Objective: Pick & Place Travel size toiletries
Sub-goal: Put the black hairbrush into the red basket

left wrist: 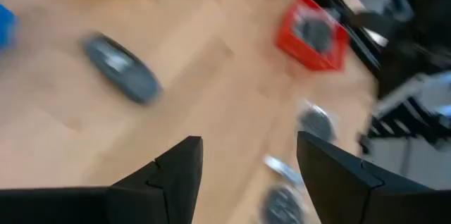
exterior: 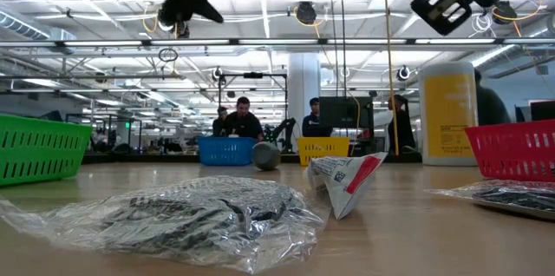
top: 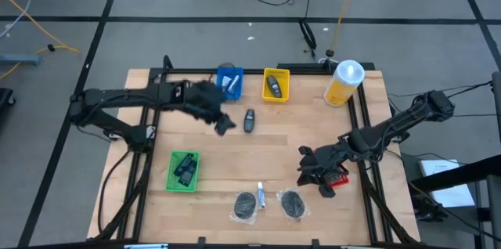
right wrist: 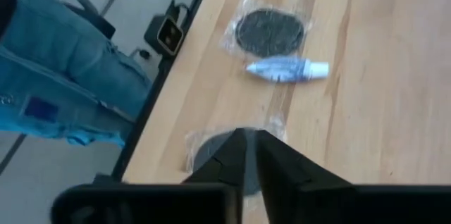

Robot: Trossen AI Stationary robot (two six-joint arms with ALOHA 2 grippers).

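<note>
A small white tube with bluish print (top: pixel 261 196) lies flat on the wood near the table's near edge, between two clear bags of dark items; the right wrist view shows it too (right wrist: pixel 285 70). More white tubes (top: pixel 231 83) sit in the blue bin (top: pixel 227 71). My left gripper (top: pixel 223 121) is open and empty, raised above the table just near of the blue bin, fingers spread (left wrist: pixel 246 160). My right gripper (top: pixel 308 167) is shut and empty (right wrist: pixel 248 139), raised over the right clear bag beside the red bin.
A yellow bin (top: pixel 275 84) and a green bin (top: pixel 185 171) hold dark items. A red bin (top: pixel 338 178) sits by the right arm. A dark oval object (top: pixel 249 120) lies mid-table. Two clear bags (top: pixel 245 204), (top: pixel 293 203) flank the tube. A yellow bottle (top: pixel 344 83) stands far right.
</note>
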